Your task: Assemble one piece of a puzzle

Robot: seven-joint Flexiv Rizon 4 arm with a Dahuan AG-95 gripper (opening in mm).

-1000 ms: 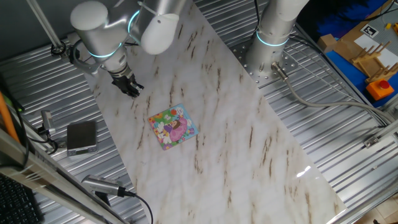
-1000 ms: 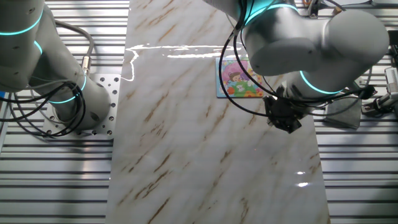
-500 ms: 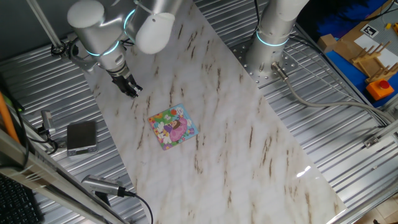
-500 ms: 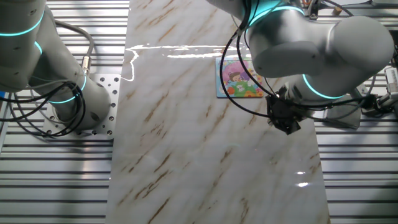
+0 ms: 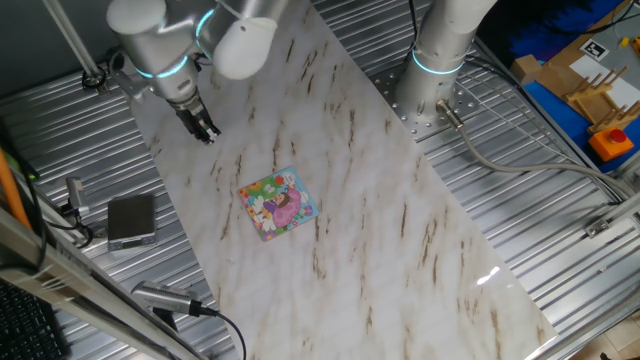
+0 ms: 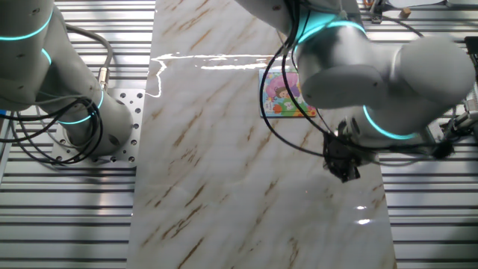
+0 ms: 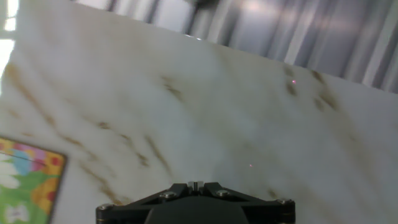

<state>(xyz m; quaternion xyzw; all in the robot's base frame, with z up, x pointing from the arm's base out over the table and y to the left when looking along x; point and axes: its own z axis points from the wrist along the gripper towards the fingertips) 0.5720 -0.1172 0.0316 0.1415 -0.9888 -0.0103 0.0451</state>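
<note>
The puzzle is a small square board with a bright cartoon picture, lying flat on the marble table top. It also shows in the other fixed view and at the lower left edge of the hand view. My gripper hangs low over the marble near the table's edge, well away from the puzzle, and it shows in the other fixed view too. In the hand view its jaws are pressed together with nothing visible between them. The tiny green piece does not show in any view.
A grey box sits on the ribbed metal beside the table, near my gripper. A second arm's base stands at the far side of the table. Cables and a cylinder lie on the metal at the lower left.
My gripper has moved farther from the puzzle, along the table's edge, and has turned a little. The puzzle has not moved.
</note>
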